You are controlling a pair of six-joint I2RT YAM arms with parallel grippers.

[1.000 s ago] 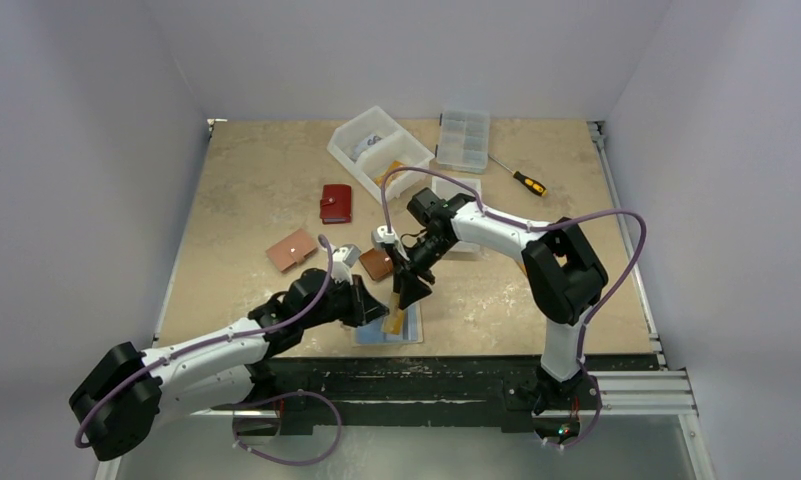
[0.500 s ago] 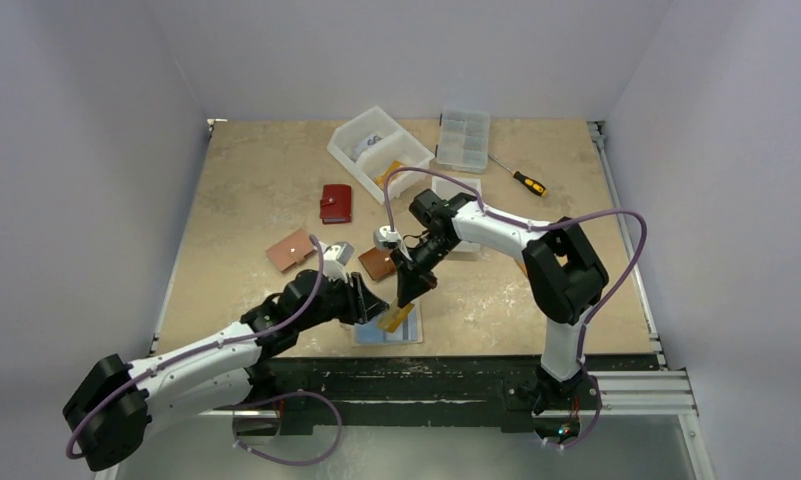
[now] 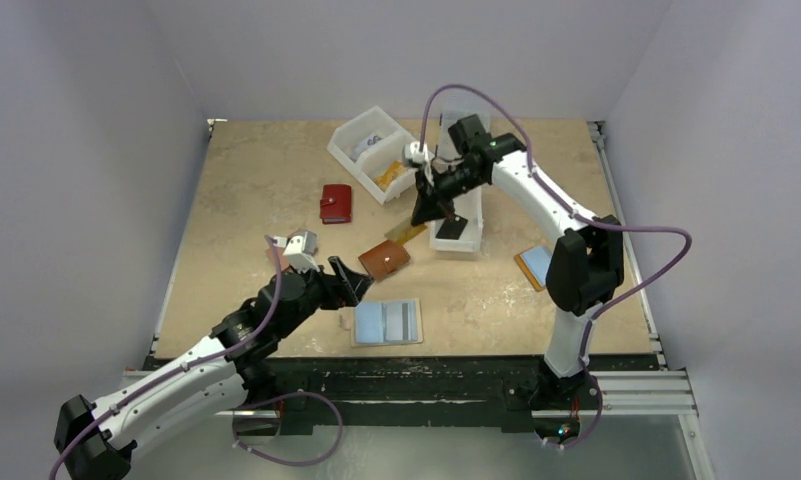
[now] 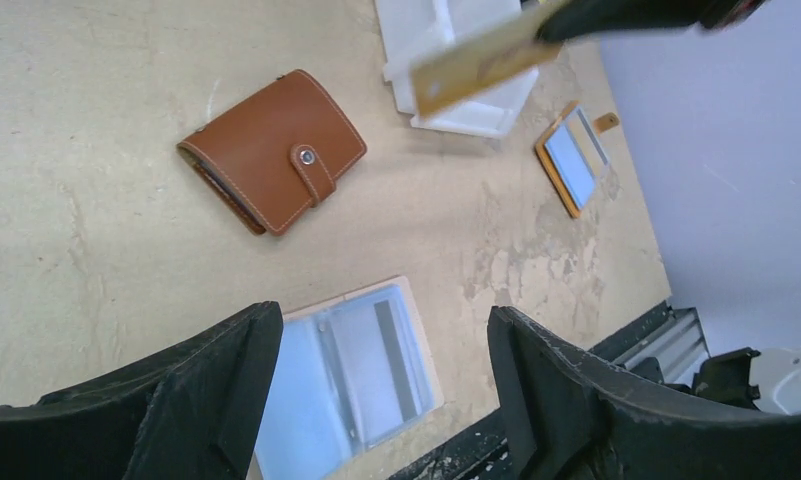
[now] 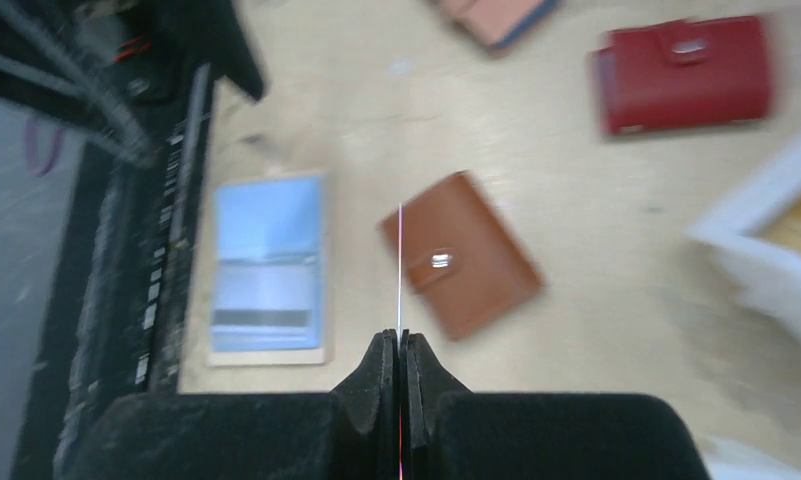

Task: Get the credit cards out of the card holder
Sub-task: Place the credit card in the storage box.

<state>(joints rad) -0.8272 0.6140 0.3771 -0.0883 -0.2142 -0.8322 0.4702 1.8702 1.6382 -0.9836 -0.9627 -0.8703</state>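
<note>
The card holder [image 3: 387, 322] lies open and flat near the table's front edge, with light blue credit cards in its sleeves, one showing a dark stripe. It also shows in the left wrist view [image 4: 346, 370] and in the right wrist view [image 5: 268, 265]. My right gripper [image 3: 425, 213] is shut on a yellow credit card [image 3: 405, 234] and holds it in the air beside a white tray [image 3: 468, 243]. That yellow card [image 5: 400, 270] appears edge-on between the shut right gripper [image 5: 400, 336]. My left gripper [image 4: 378, 335] hangs open and empty above the holder, left of it [image 3: 348, 281].
A brown snap wallet [image 3: 385, 259] lies between the holder and the tray. A black card [image 3: 451, 228] rests in the tray. A red wallet [image 3: 336, 203], a white bin [image 3: 371, 145] and an orange-edged holder [image 3: 534, 266] are also on the table.
The right gripper closed on the yellow card, pulled it up out of the card holder and carried it back toward the white tray. The left gripper opened and drew back to the left.
</note>
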